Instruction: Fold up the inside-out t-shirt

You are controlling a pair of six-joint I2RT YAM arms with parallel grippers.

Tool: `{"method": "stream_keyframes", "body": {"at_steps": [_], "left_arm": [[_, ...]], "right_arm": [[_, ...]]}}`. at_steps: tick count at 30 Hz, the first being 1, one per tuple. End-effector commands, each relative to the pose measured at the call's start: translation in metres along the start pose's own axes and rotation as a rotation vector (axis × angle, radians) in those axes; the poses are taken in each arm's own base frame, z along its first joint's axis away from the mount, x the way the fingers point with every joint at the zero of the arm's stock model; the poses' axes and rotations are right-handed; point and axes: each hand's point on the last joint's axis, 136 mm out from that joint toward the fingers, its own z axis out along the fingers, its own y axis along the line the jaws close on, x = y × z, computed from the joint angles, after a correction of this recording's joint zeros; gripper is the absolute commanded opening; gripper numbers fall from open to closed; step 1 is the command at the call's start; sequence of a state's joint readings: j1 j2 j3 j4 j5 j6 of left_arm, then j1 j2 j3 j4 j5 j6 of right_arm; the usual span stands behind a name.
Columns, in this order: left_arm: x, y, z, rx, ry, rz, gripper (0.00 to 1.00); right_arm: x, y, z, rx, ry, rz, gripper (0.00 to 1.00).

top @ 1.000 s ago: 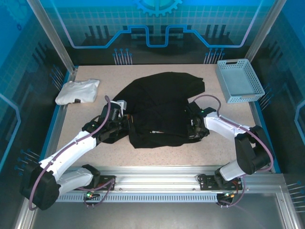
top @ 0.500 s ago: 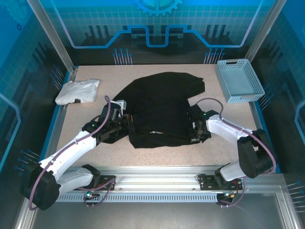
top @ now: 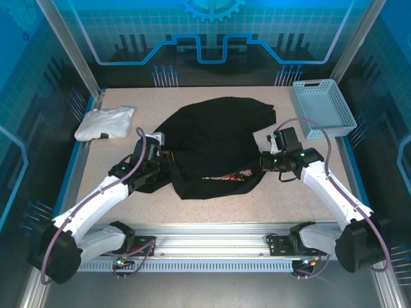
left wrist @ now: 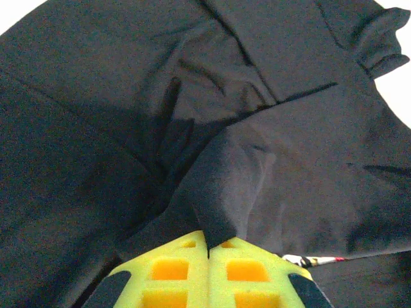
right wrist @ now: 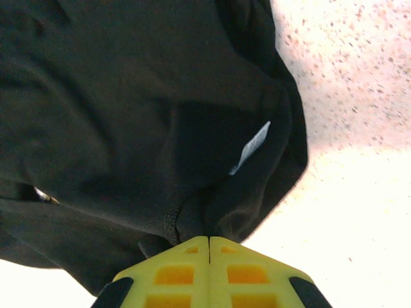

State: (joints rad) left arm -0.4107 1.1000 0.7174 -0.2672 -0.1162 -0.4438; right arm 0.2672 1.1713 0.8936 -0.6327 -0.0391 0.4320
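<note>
1. From above, you see the inside-out t-shirt (top: pixel 215 138) bunched in the middle of the table (top: pixel 308 192). The left gripper (top: pixel 166 168) is at its 9 o'clock edge and the right gripper (top: pixel 259 162) at 3 o'clock.
2. On your left wrist camera, the left gripper pinches a black fold, pads together.
3. On your right wrist camera, the right gripper is clamped on cloth below a white label (right wrist: pixel 250 149).

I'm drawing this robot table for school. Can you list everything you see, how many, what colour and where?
t-shirt: one, black, with a bit of pink print showing near its front edge, crumpled mid-table.
folded cloth: one, white, far left corner.
basket: one, light blue, far right corner.
table: one, speckled beige, under everything.
left hand: one, yellow pads, shut on the t-shirt's left side.
right hand: one, yellow pads, shut on the t-shirt's right edge.
</note>
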Motion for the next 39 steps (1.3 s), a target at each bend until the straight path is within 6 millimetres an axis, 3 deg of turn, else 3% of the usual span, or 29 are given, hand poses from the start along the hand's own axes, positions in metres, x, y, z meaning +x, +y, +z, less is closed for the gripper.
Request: {"method": "stream_keyframes", "body": {"at_steps": [1,5,11,15,24,26,27,30,31,34,36,39], "left_arm": [[-0.011,0.01,0.018,-0.045,-0.014,-0.019,0.0],[0.007,0.022,0.03,-0.102,0.07,-0.003,0.13],[0.062,0.038,0.021,-0.097,0.189,-0.042,0.49],[0.083,0.039,0.02,-0.085,0.223,-0.048,0.6],[0.104,0.03,0.036,-0.078,0.305,-0.013,0.61],[0.105,0.031,0.037,-0.081,0.311,-0.01,0.53],[0.105,0.032,0.036,-0.09,0.312,-0.008,0.44],[0.091,0.039,0.025,-0.133,0.249,0.017,0.04],[0.078,0.038,0.018,-0.141,0.198,0.025,0.0],[0.02,0.027,-0.022,-0.137,-0.005,0.048,0.0],[-0.022,0.011,-0.059,-0.096,-0.148,0.048,0.0],[-0.078,-0.015,-0.13,-0.012,-0.343,0.052,0.0]], "right_arm": [[-0.043,0.013,0.004,-0.14,-0.093,0.106,0.0],[-0.056,0.003,0.027,-0.117,-0.075,0.129,0.0],[-0.056,-0.002,0.044,-0.106,-0.045,0.119,0.0],[-0.053,-0.003,0.05,-0.103,-0.028,0.111,0.0],[-0.052,-0.009,0.052,-0.07,-0.023,0.089,0.0],[-0.053,-0.009,0.052,-0.068,-0.027,0.087,0.0],[-0.054,-0.01,0.051,-0.067,-0.03,0.086,0.0],[-0.068,-0.006,0.036,-0.08,-0.091,0.065,0.0],[-0.073,-0.005,0.028,-0.083,-0.118,0.057,0.0],[-0.104,0.008,-0.022,-0.101,-0.277,0.009,0.0],[-0.123,0.019,-0.071,-0.107,-0.406,-0.027,0.0],[-0.136,0.026,-0.15,-0.08,-0.586,-0.068,0.0]]}}
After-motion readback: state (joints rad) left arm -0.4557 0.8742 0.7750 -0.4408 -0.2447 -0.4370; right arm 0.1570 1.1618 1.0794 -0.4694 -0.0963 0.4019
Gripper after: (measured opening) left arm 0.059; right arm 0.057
